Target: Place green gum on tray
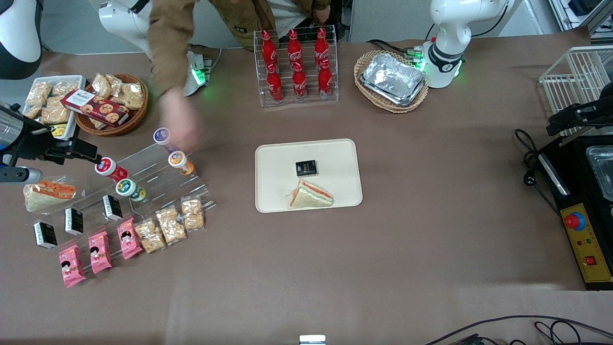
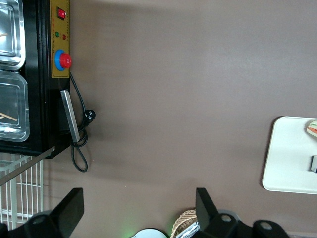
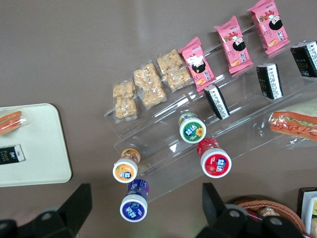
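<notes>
The green gum point(image 1: 128, 188) stands on a clear stepped display rack point(image 1: 143, 177), with its white lid ringed in green; it also shows in the right wrist view point(image 3: 192, 130). The cream-beige tray point(image 1: 335, 158) lies at the table's middle and holds a wrapped sandwich point(image 1: 310, 195) and a small black packet point(image 1: 306, 167). The tray's corner shows in the right wrist view point(image 3: 34, 163). My right gripper point(image 1: 72, 149) hangs above the rack at the working arm's end, open and empty point(image 3: 146, 193). The green gum lies well clear of its fingers.
On the rack beside the green gum are a red-lidded bottle point(image 1: 108, 167), an orange-lidded bottle point(image 1: 179, 161) and a purple-lidded bottle point(image 1: 163, 136). A person's hand point(image 1: 177, 122) reaches by the purple one. Snack packets point(image 1: 127, 237), cola bottles point(image 1: 297, 67) and foil trays point(image 1: 392, 79) stand around.
</notes>
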